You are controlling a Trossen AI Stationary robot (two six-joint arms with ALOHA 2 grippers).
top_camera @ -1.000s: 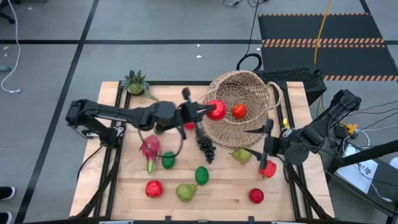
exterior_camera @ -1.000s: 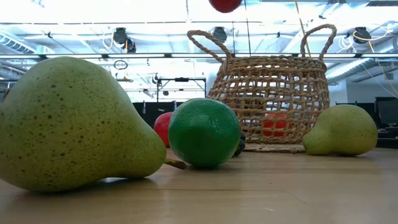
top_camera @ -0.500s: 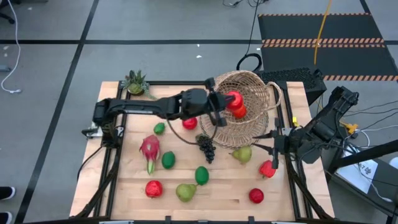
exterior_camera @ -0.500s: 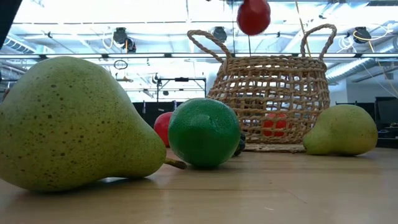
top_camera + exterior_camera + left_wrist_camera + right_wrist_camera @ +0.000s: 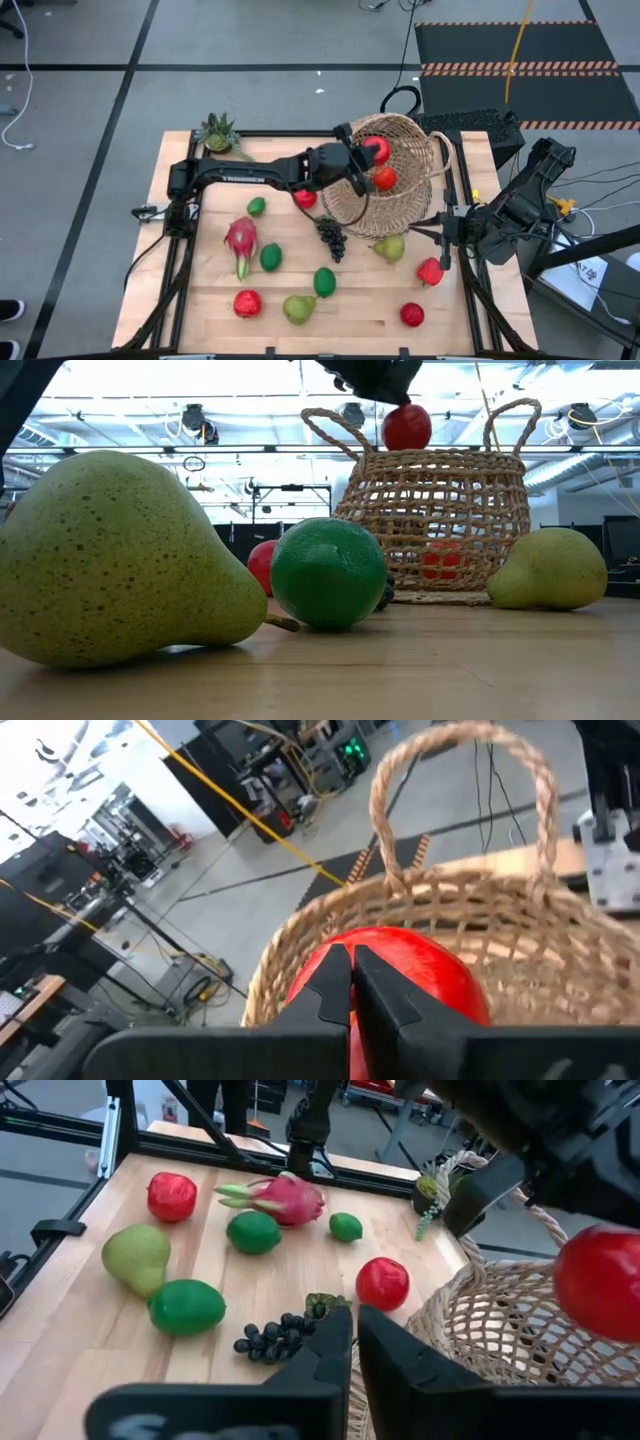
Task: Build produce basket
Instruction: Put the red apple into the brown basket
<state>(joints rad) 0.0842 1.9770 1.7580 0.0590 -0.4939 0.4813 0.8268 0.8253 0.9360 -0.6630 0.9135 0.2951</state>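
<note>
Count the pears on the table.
2: one pear at the near edge beside a lime, another pear just in front of the basket. None seem hidden.

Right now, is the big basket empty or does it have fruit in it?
Not empty. One red fruit already lies inside the basket, and the left gripper, shut on a red apple, holds it over the opening.

- One woven basket (image 5: 395, 175), at 1 o'clock on the table.
- Two red fruits at the basket (image 5: 376, 150), (image 5: 385, 179).
- Four red fruits on the table (image 5: 305, 198), (image 5: 247, 302), (image 5: 412, 314), (image 5: 431, 270).
- Three green limes (image 5: 257, 206), (image 5: 270, 257), (image 5: 324, 282).
- Two pears (image 5: 298, 308), (image 5: 390, 248).
- One dragon fruit (image 5: 241, 240), at 9 o'clock.
- One grape bunch (image 5: 332, 236).
- One potted plant (image 5: 217, 133), at 11 o'clock.
</note>
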